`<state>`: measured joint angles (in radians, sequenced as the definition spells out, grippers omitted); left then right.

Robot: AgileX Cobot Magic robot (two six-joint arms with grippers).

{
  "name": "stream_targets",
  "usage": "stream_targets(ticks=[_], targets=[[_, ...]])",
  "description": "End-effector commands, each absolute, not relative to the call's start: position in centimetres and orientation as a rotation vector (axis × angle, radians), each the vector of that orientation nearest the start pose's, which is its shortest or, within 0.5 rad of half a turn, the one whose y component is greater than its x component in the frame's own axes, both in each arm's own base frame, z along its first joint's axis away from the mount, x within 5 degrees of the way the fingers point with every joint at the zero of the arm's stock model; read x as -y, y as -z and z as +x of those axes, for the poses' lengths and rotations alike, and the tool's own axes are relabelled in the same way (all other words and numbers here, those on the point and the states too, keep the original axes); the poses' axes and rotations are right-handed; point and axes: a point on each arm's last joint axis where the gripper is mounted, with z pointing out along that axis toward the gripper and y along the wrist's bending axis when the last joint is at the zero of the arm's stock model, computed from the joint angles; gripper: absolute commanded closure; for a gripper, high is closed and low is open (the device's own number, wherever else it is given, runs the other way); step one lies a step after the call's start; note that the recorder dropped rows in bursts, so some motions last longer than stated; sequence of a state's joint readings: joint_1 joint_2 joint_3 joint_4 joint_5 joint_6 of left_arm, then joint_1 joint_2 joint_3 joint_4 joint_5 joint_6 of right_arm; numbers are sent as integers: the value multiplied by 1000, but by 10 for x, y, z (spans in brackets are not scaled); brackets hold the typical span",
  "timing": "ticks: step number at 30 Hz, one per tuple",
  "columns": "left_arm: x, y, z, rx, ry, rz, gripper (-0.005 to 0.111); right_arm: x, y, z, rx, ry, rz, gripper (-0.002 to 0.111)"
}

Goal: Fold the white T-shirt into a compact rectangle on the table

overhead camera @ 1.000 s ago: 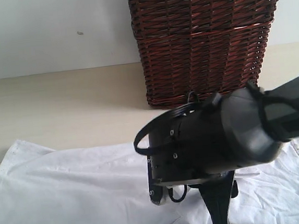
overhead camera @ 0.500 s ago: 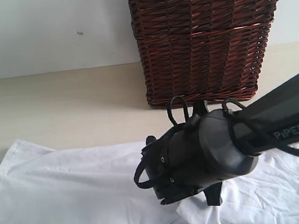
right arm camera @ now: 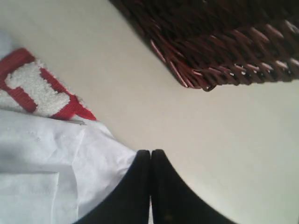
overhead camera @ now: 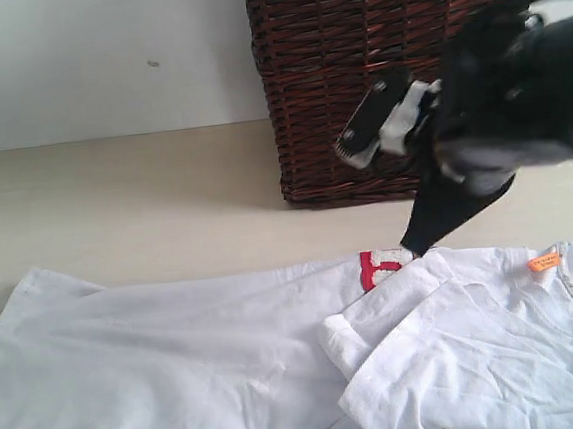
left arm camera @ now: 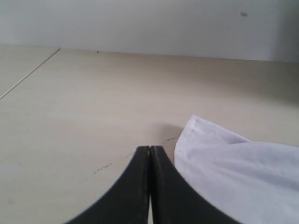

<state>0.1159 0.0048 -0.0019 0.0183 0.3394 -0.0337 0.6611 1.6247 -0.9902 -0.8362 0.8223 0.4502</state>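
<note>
The left end effector (left arm camera: 149, 149) is pinched closed (nothing in it) over bare counter (left arm camera: 79, 93), just beside a corner of the white T-shirt (overhead camera: 179, 364), which lies spread along the counter. Its right part is folded over, red lettering (overhead camera: 381, 266) showing. There the right end effector (overhead camera: 414, 245), also closed, is in the air above the shirt's far edge (nothing in it) before a wicker basket (overhead camera: 395, 74).

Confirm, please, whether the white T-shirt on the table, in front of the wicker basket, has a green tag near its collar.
The tag is orange, not green; the exterior view shows it. The white T-shirt does lie on the table before the wicker basket.
</note>
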Motion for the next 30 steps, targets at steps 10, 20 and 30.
stream_targets(ticks=[10,20,30], targets=[[-7,-183,53,-1813,-80,-120,107,-28,-262,272,-2694,-86,-489,108],[-7,-183,53,-1813,-80,-120,107,62,-209,264,-2873,-218,183,108],[-7,-183,53,-1815,-80,-121,107,60,-162,273,-2993,-426,263,97]])
